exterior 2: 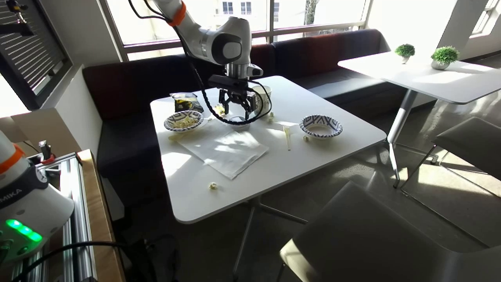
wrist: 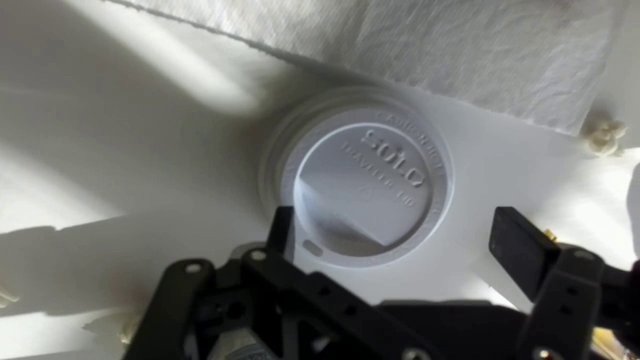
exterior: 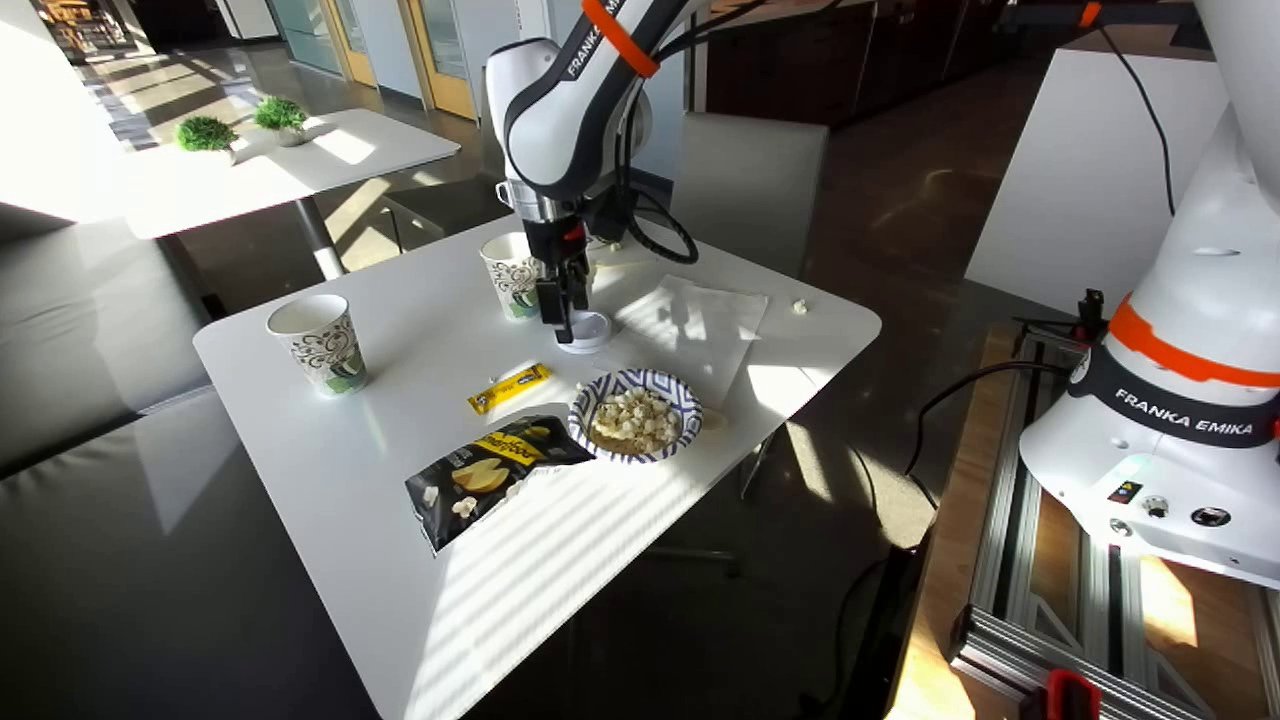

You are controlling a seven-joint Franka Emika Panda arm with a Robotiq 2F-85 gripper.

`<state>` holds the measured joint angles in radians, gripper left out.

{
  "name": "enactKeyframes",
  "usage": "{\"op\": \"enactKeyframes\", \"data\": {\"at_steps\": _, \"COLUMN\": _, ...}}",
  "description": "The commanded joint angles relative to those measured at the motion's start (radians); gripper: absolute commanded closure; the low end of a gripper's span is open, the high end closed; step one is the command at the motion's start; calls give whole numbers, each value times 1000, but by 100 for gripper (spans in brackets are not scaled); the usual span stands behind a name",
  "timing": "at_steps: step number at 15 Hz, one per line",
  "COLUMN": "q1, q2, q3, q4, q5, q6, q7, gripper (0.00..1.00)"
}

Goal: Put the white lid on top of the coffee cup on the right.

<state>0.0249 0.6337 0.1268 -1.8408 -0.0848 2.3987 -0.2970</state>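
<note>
The white lid [wrist: 370, 185] lies flat on the table, its embossed top facing up; it also shows below the gripper [exterior: 565, 312] in an exterior view. In the wrist view my gripper [wrist: 395, 219] stands open, one fingertip overlapping the lid's lower-left rim and the opposite one well off its right side. Whether that fingertip touches the lid I cannot tell. Two patterned cups stand upright without lids: a right-hand coffee cup [exterior: 513, 278] just beside the gripper, and a left cup [exterior: 320, 348] farther off. Elsewhere, a single cup [exterior 2: 263, 100] shows partly behind the gripper's cable.
A popcorn bowl [exterior: 640, 379], a yellow packet [exterior: 509, 389] and a black snack bag [exterior: 490, 472] lie around the lid. A napkin [exterior 2: 227, 154] borders it. Another patterned bowl [exterior 2: 332, 126] and a fork [exterior 2: 287, 138] sit on the table, with loose popcorn pieces scattered about.
</note>
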Motion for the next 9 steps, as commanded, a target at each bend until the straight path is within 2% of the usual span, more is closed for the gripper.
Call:
{"op": "enactKeyframes", "data": {"at_steps": 1, "q1": 43, "q2": 9, "q3": -36, "q4": 12, "q5": -15, "q6": -11, "q7": 98, "gripper": 0}}
{"op": "enactKeyframes", "data": {"at_steps": 5, "q1": 79, "q2": 1, "q3": -72, "q4": 1, "q5": -48, "q6": -7, "q7": 178, "gripper": 0}}
{"op": "enactKeyframes", "data": {"at_steps": 9, "q1": 93, "q2": -4, "q3": -87, "q4": -7, "q5": -83, "q6": -9, "q7": 198, "gripper": 0}}
